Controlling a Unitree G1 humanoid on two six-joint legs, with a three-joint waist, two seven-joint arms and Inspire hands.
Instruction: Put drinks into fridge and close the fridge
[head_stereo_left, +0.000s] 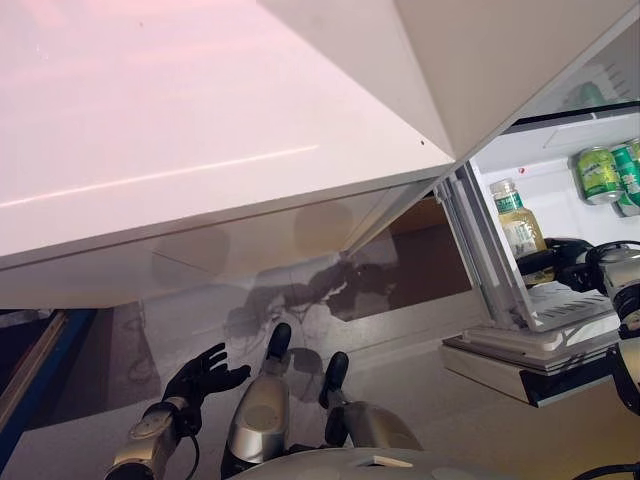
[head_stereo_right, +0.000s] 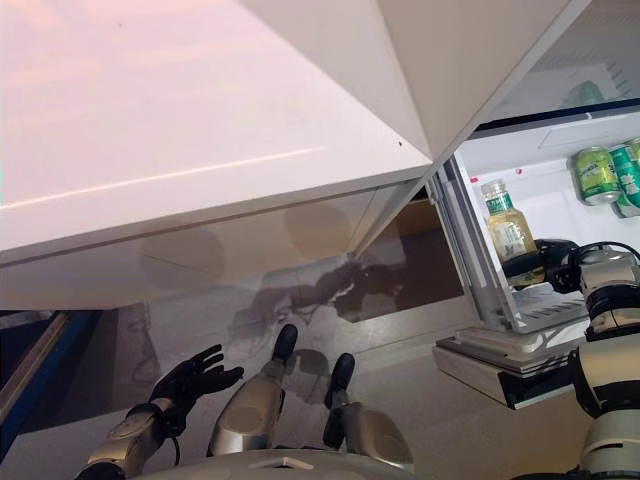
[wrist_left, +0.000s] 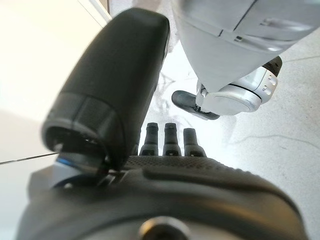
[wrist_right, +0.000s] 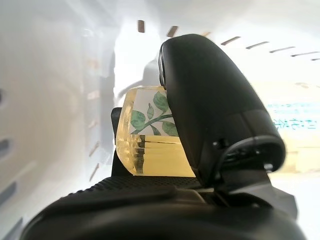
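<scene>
A bottle of yellow drink with a white cap is held upright inside the open fridge, on its white shelf; the right robot hand is curled around its lower part. Green cans are seen deeper in the fridge, behind the bottle; the left robot hand is kept low near the floor, fingers spread, holding nothing.

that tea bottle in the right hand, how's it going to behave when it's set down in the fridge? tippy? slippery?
The bottle is tall and narrow, so probably tippy if released off-vertical. It looks nearly full of yellow liquid, so likely heavy for its size and fairly stiff. Its smooth clear wall may slip; the right robot hand curls round its lower part, over the label.
</scene>
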